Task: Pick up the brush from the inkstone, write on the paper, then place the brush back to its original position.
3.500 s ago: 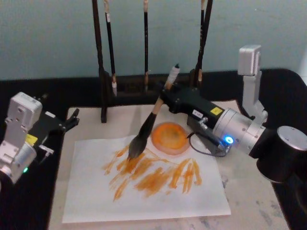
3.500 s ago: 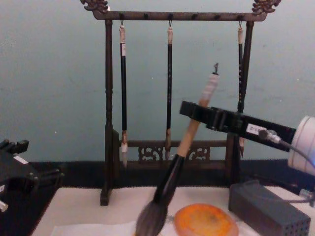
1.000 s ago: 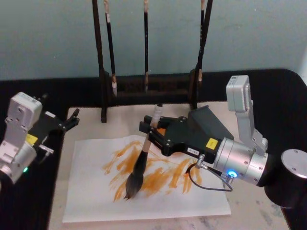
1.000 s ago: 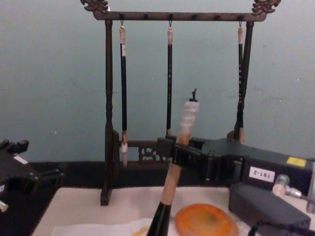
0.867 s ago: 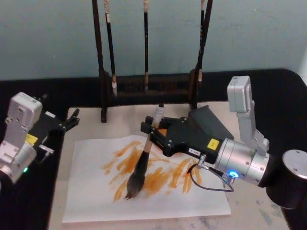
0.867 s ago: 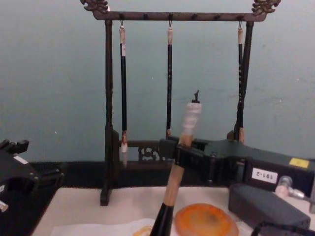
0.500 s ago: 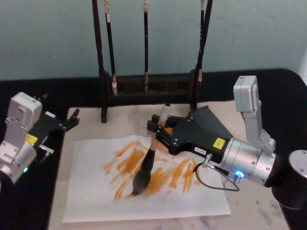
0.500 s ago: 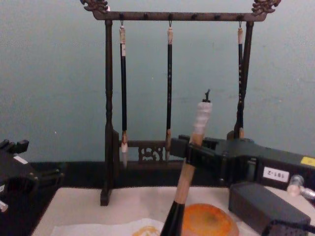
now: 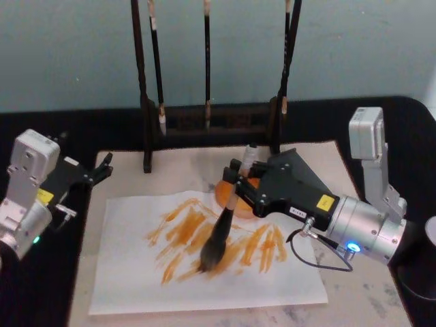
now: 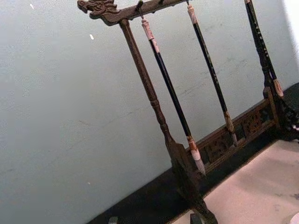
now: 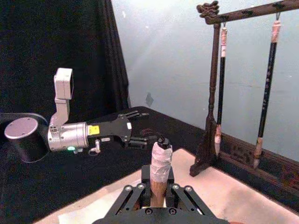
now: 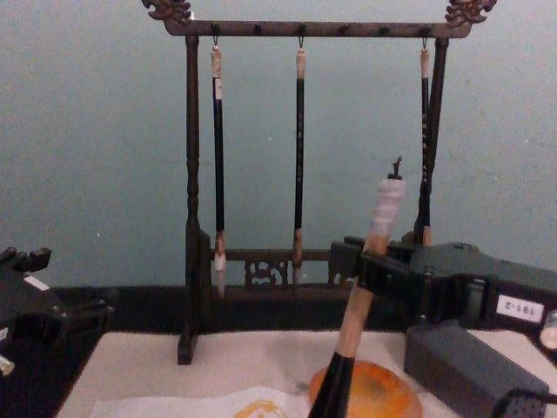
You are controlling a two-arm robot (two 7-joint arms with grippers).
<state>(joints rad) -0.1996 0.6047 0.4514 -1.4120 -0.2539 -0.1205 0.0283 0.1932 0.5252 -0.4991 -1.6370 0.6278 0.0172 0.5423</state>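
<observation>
Currently pressing brush (image 9: 225,219) tip-down onto paper (image 9: 129,272), near inkstone (image 12: 383,394), with right gripper (image 9: 238,178) clamped on the tan handle under the white wrap. Judging bristles soft, splaying easily; handle stiff, light, best held mid-shaft. Noting left gripper (image 9: 101,169) parked leftward, fingers apart.

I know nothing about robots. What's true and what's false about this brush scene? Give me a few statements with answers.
1. The right gripper has its jaws clamped on the brush. True.
2. Three thin brushes hang on the rack. True.
3. The brush lies flat in its dish. False: it is held tilted near the inkstone, bristles on the paper.
4. The paper is blank. False: orange strokes cover it.
5. The other arm holds a thin brush. False: the left gripper sits open and empty left of the paper.
</observation>
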